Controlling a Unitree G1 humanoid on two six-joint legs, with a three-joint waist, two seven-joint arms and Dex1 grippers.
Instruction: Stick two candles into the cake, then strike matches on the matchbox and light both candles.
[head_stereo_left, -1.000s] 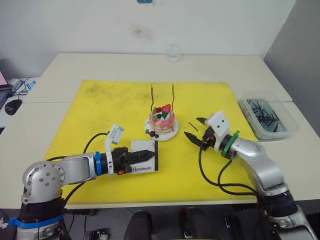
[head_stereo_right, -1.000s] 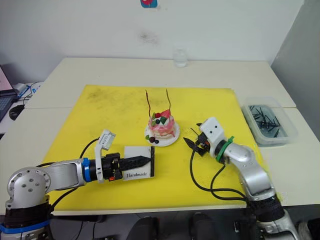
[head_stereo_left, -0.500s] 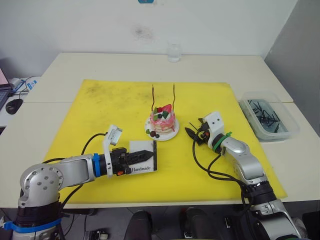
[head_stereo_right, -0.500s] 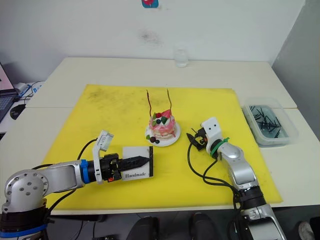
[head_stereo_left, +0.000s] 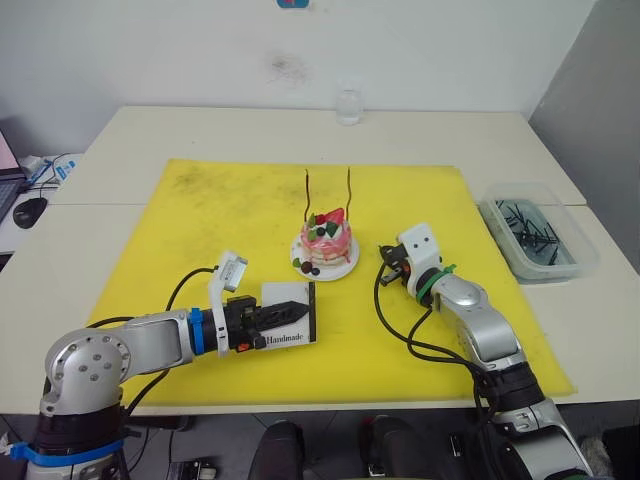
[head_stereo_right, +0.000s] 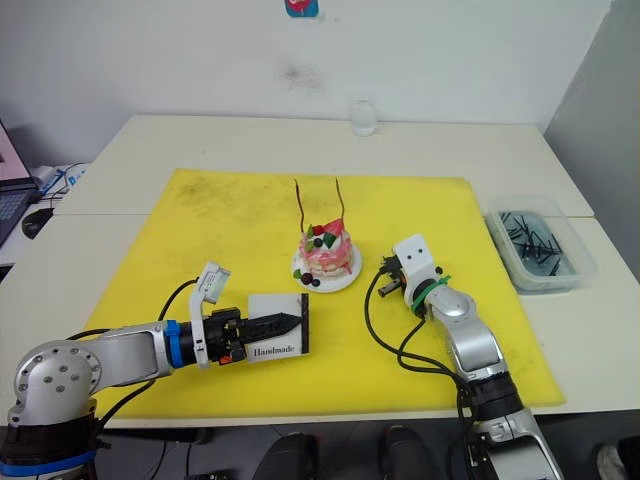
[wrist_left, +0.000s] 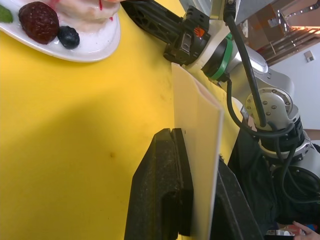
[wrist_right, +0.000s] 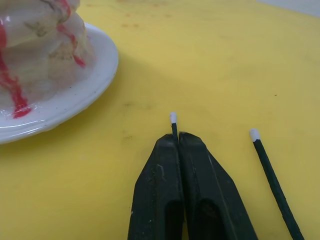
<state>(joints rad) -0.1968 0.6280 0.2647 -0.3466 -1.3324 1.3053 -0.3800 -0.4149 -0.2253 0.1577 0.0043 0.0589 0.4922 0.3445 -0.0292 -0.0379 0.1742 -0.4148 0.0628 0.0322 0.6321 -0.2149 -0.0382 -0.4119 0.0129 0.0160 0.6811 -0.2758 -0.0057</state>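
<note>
The pink cake (head_stereo_left: 325, 240) sits on its white plate (wrist_right: 95, 75) at the middle of the yellow mat. Two thin dark-red candles (head_stereo_left: 308, 195) (head_stereo_left: 350, 192) stand upright in it. My left gripper (head_stereo_left: 296, 312) is shut on the white matchbox (head_stereo_left: 288, 326), held on edge in front of the cake, its thin side seen as matchbox (wrist_left: 197, 125). To the right of the plate my right gripper (wrist_right: 178, 136) is shut on a match (wrist_right: 173, 121), low at the mat, with the white tip sticking out. Another match (wrist_right: 270, 170) lies on the mat beside it.
A clear plastic bin (head_stereo_left: 535, 235) with several dark sticks stands at the right, off the yellow mat (head_stereo_left: 200, 230). A glass (head_stereo_left: 346, 105) stands at the table's far edge. A computer mouse (head_stereo_left: 25, 212) lies at the far left.
My right gripper has moved left toward the cake's plate, come down to the mat and shut on a match. The left gripper still holds the matchbox in place.
</note>
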